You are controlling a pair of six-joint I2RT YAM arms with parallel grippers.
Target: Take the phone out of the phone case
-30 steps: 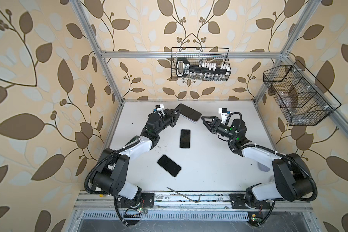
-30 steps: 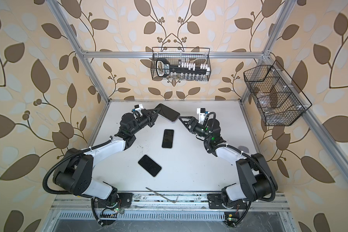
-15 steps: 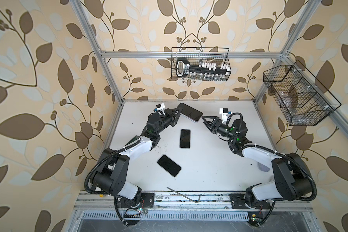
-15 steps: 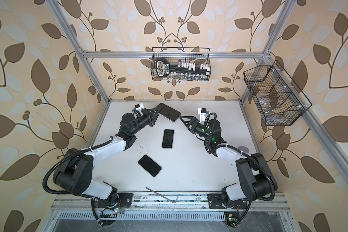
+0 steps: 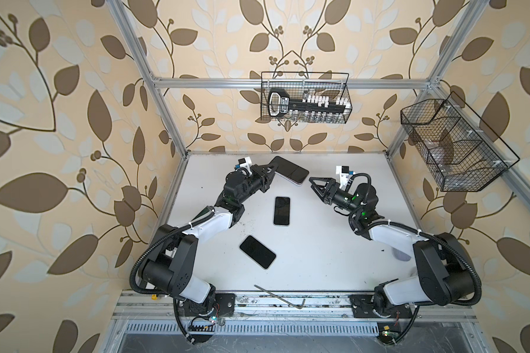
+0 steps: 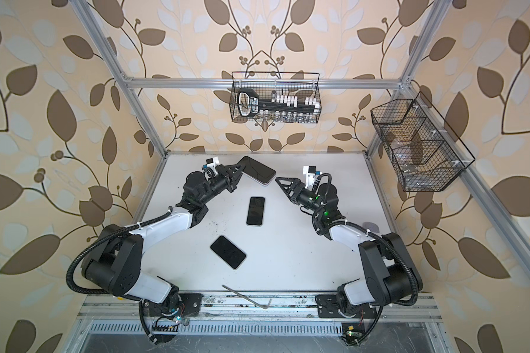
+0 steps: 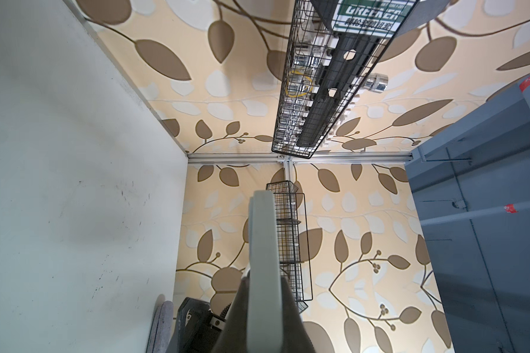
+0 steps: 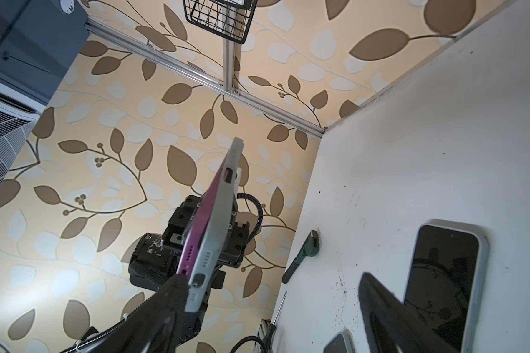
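Top views: left gripper [image 5: 270, 174], jaws clamped narrow on one end of the phone [image 5: 289, 170], which sits in its case and is held clear of the table [image 5: 334, 244] near the back, screen up. Right gripper [image 5: 315, 187], jaws wide and empty, points at the phone's free end, just beside it and not touching; same in the paired top view, left gripper [image 6: 238, 173], phone [image 6: 257, 173], right gripper [image 6: 283, 185]. Two other phones [image 5: 281, 211] [image 5: 257, 252] lie flat mid-table; a hex key [image 5: 279, 295] lies at the front edge. Left wrist view: the case [image 7: 263, 259] seen edge-on, a pale strip pinched between both fingers [image 7: 237, 308]. Right wrist view: grey case [image 8: 224, 211] with the phone's purple edge [image 8: 196, 232] showing along one side; I judge that edge may sit a little proud of the case, but cannot be sure. One right finger [image 8: 166, 305] is at the near corner, the other [image 8: 389, 314] well apart from it. Step in hand, as I read it: bracing the case and lining up to pry. Next move calls for the right jaws to catch the purple edge only, not the case lip, then pull away while the left grip holds. Against a second ago: nearly nothing differs; both arms, both jaw settings and the phone stand as they were.
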